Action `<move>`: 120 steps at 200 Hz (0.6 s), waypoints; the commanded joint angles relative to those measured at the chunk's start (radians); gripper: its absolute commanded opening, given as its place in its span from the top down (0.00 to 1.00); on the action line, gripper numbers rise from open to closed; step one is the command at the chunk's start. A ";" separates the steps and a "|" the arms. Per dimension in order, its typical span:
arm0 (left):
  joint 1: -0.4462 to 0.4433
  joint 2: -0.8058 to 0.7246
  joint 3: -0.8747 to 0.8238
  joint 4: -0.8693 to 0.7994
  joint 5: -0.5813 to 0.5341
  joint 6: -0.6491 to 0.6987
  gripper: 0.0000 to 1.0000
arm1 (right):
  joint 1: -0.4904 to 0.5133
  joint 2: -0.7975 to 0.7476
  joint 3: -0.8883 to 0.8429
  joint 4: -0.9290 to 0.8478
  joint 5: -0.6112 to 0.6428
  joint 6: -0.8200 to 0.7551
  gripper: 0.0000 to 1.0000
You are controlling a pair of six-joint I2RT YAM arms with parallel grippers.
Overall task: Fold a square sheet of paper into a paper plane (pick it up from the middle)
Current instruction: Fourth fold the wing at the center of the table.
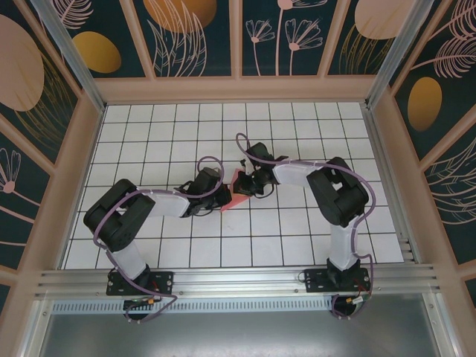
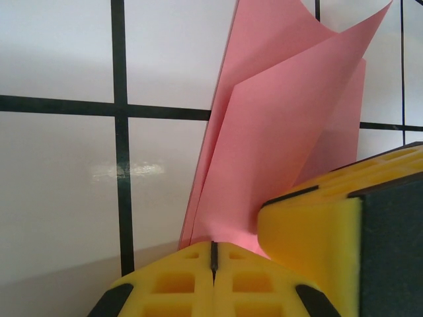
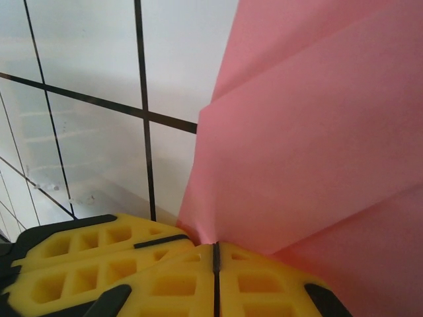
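Here the folded pink sheet of paper (image 1: 236,187) is held by the left gripper over the middle of the tiled table (image 1: 312,238), well clear of its edges. The left gripper (image 2: 213,254) has its yellow fingers pressed together on the sheet's lower edge, and the right gripper (image 3: 215,254) is slightly open beside it. In the left wrist view the right gripper's finger (image 2: 310,228) covers the sheet's lower right part; patterned walls (image 1: 193,37) ring the table.

robot lab cell | gridded table (image 1: 149,245) | leaf-print walls (image 1: 186,37) | aluminium rail (image 1: 238,280)
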 commanded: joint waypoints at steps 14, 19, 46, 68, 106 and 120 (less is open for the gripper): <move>0.004 0.057 -0.030 -0.188 -0.056 0.002 1.00 | -0.009 0.018 -0.009 0.031 0.004 -0.051 0.90; 0.004 0.057 -0.030 -0.192 -0.056 0.002 1.00 | -0.014 0.022 -0.008 0.032 0.008 -0.056 0.90; 0.003 0.057 -0.038 -0.201 -0.056 0.004 1.00 | -0.055 0.035 -0.001 0.032 0.025 -0.082 0.90; 0.003 0.059 -0.047 -0.198 -0.053 0.003 1.00 | -0.091 0.050 0.014 0.035 0.038 -0.104 0.90; 0.004 0.058 -0.047 -0.198 -0.051 0.006 1.00 | -0.155 0.066 0.058 0.024 0.073 -0.131 0.90; 0.004 0.057 -0.047 -0.198 -0.051 0.009 1.00 | -0.157 0.039 0.058 0.039 0.056 -0.138 0.90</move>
